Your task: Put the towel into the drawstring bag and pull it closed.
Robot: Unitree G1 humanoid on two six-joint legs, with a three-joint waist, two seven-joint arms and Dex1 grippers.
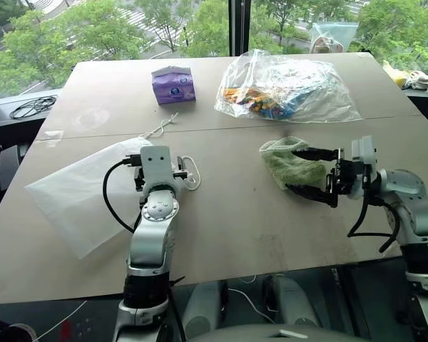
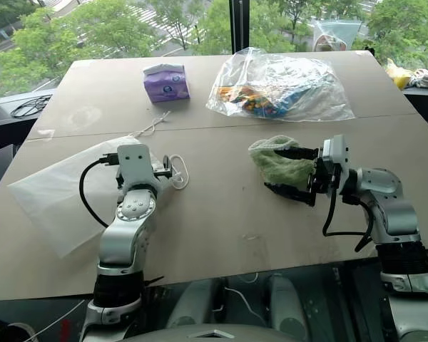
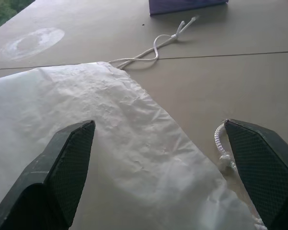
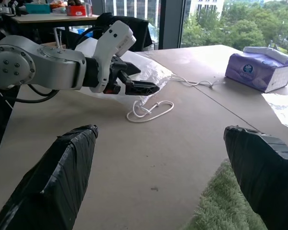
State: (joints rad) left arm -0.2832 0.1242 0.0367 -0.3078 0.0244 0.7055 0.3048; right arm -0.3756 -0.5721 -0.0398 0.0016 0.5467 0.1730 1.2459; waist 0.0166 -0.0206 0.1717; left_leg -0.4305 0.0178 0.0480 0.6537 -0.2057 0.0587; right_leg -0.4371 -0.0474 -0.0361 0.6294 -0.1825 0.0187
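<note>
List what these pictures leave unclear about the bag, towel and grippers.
- Bag mouth: left arm covers it in head views; open or closed, cannot tell.
- Towel: right wrist view's edge cuts it to a corner.
- Right gripper: fingers open above the towel; contact unclear.
- Left gripper: open over the bag; touching it, cannot tell.

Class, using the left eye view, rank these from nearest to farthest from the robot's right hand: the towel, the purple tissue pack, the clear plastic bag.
1. towel, below the right hand's open fingers
2. clear plastic bag, farther back on the table
3. purple tissue pack, far side, toward the left
</note>
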